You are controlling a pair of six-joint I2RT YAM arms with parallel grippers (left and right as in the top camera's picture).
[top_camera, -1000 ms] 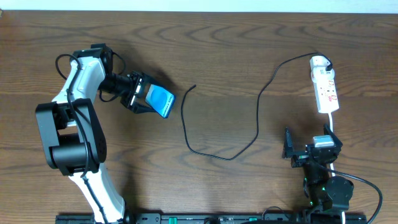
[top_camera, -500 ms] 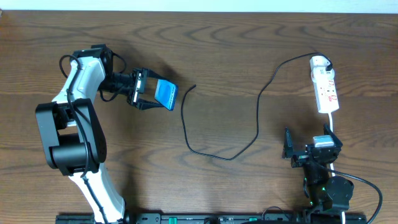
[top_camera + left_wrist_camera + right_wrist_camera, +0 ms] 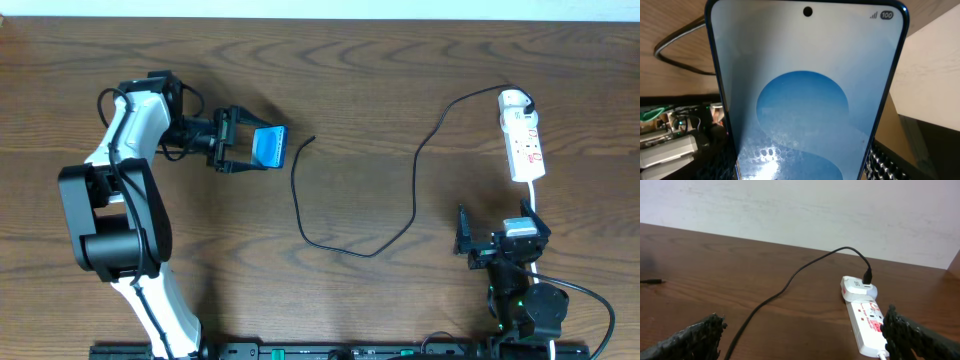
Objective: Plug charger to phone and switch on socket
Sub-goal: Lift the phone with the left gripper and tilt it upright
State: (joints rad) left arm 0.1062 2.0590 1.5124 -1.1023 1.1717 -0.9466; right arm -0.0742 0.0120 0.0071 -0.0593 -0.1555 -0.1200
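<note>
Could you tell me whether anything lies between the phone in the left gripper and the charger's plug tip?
Nothing visible does. Seen from overhead, the phone, clamped in the left gripper, is apart from the charger's plug tip, with only bare table between them.

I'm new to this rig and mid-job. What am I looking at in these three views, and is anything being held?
Two robot arms with two-finger grippers work at a brown wooden table. One camera looks straight down, and one sits on each wrist. The left gripper holds the slim blue-screened smartphone, which fills its wrist view. The right gripper is open and empty, facing the narrow white power strip. The thin black charger cable runs from the white adapter. Its plug tip lies loose near the phone.
</note>
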